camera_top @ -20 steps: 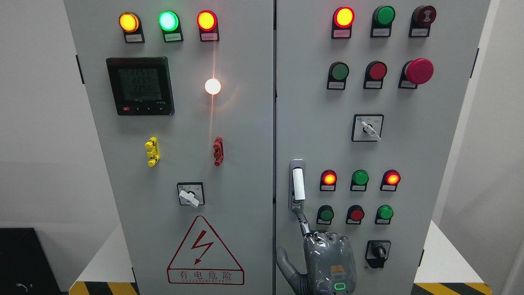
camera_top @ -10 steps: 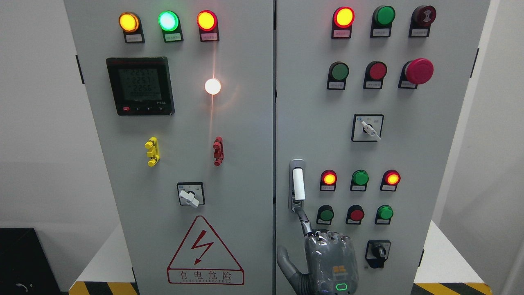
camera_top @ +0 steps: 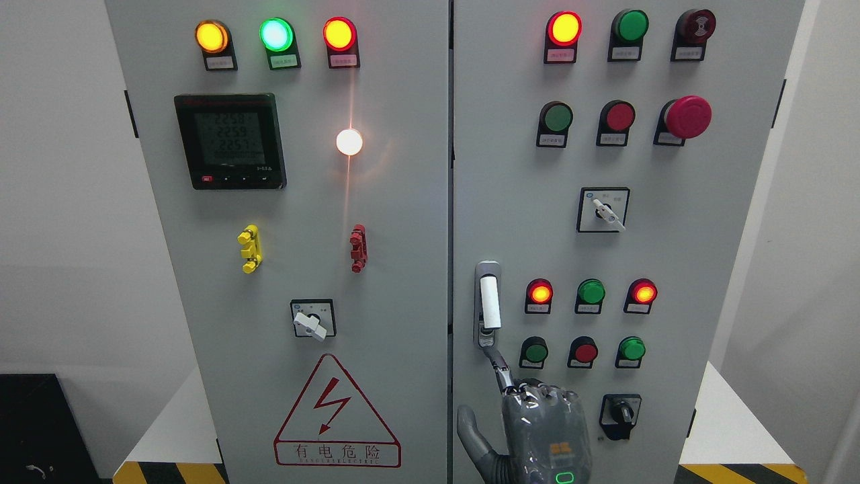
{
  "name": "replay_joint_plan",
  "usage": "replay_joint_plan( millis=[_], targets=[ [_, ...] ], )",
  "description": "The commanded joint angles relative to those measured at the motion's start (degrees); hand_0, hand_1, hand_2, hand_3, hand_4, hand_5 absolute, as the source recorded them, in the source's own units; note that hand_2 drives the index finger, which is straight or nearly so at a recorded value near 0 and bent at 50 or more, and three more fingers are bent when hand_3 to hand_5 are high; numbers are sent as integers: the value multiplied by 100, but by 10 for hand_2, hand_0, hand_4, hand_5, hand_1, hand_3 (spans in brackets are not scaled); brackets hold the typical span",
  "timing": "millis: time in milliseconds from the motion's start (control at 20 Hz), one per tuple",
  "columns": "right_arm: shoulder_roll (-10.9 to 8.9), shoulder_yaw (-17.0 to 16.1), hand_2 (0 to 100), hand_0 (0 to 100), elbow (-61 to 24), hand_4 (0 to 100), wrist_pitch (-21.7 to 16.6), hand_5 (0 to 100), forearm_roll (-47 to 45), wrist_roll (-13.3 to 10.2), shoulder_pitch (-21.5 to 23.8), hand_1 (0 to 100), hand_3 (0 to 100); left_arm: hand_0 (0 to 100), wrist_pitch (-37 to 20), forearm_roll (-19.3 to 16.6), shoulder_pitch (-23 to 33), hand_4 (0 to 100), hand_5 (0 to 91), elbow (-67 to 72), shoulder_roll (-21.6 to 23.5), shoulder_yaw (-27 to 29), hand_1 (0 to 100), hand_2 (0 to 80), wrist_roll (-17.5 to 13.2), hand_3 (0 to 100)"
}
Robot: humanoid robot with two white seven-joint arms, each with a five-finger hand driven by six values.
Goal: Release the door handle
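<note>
**Operator:** Where is the door handle (camera_top: pixel 490 302), and what does it look like?

**Observer:** You will find it on the right door (camera_top: pixel 705 269) of the cabinet, close to that door's left edge and below its mid-height. It stands just beside the seam with the left door (camera_top: pixel 403 302). It is a white, upright bar with rounded ends, set in a narrow metal plate that shows above and below it. Its lower end sticks out from the plate, with a lit red lamp (camera_top: pixel 539 292) to its right.

**Operator:** Is my hand on it?

**Observer:** No, nothing is wrapped around the bar. Your right hand (camera_top: pixel 544 430) comes up from the bottom edge of the door, below the handle, with its back towards the camera. Only the index finger (camera_top: pixel 500 370) is stretched out. It slants up and left, and its tip reaches the lower end of the metal plate; I cannot tell whether it actually touches. The other fingers are folded at the knuckles and the thumb (camera_top: pixel 470 430) sticks out to the left. The hand grips nothing.

**Operator:** What is around the hand?

**Observer:** A dark green button (camera_top: pixel 535 352) sits just above the knuckles, and a black rotary switch (camera_top: pixel 619 411) sits to the right of the hand.
</note>
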Motion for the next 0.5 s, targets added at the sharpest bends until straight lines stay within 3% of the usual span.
replay_joint_plan(
  millis=[0, 200, 451],
  targets=[
    [-38, -26, 647, 516, -265, 824, -2, 869, -5, 11, 41, 337, 819, 120, -2, 0, 0, 0, 0, 0, 0, 0, 556, 0, -3, 0],
    [-47, -34, 706, 476, -317, 819, -2, 864, -5, 11, 41, 316, 821, 120, -2, 0, 0, 0, 0, 0, 0, 0, 556, 0, -3, 0],
    [-47, -52, 769, 276, -361, 793, -2, 826, -13, 11, 41, 244, 843, 120, -2, 0, 0, 0, 0, 0, 0, 0, 556, 0, -3, 0]
  ],
)
